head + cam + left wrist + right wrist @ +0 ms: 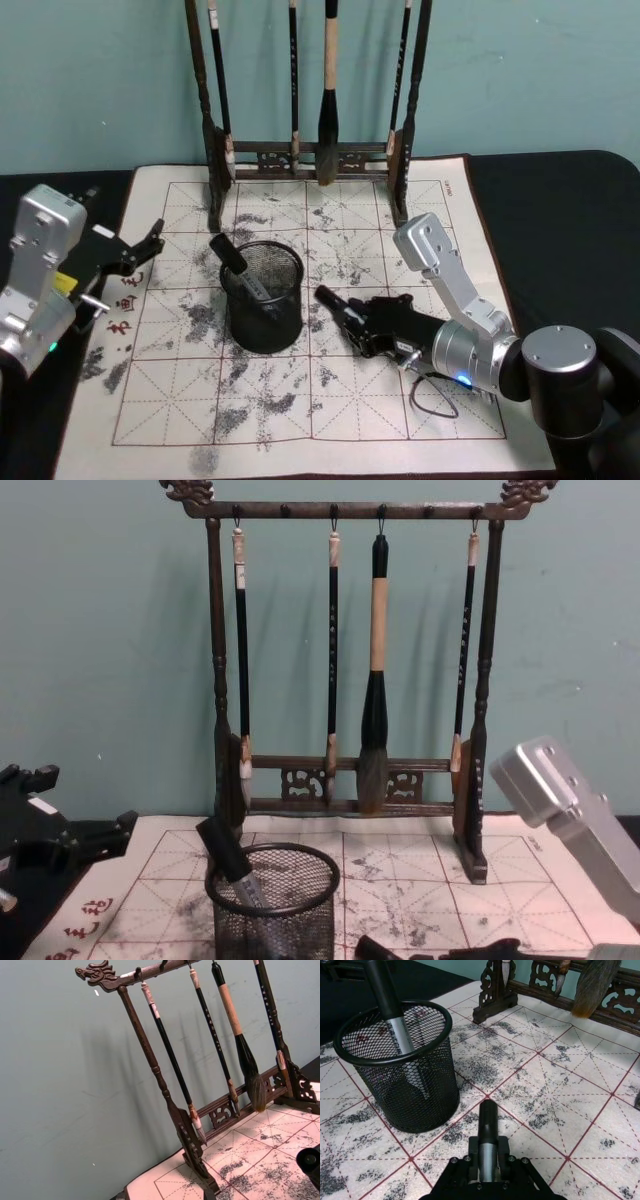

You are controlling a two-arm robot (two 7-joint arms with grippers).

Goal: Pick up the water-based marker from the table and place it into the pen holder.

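Note:
A water-based marker (487,1119) with a black cap and silver barrel sticks out from between the fingers of my right gripper (488,1159), which is shut on it low over the gridded cloth (400,400) on the table. In the head view the marker's cap (328,297) points toward the pen holder (265,300), a short way to its right. The black mesh pen holder (415,1092) stands upright with another marker (390,1007) leaning inside it. My left gripper (148,250) hovers open and holding nothing at the cloth's left edge.
A tall dark wooden brush rack (305,160) with several hanging brushes stands at the back of the cloth, behind the pen holder (275,915). The teal wall rises right behind it. Dark tabletop (570,220) surrounds the cloth.

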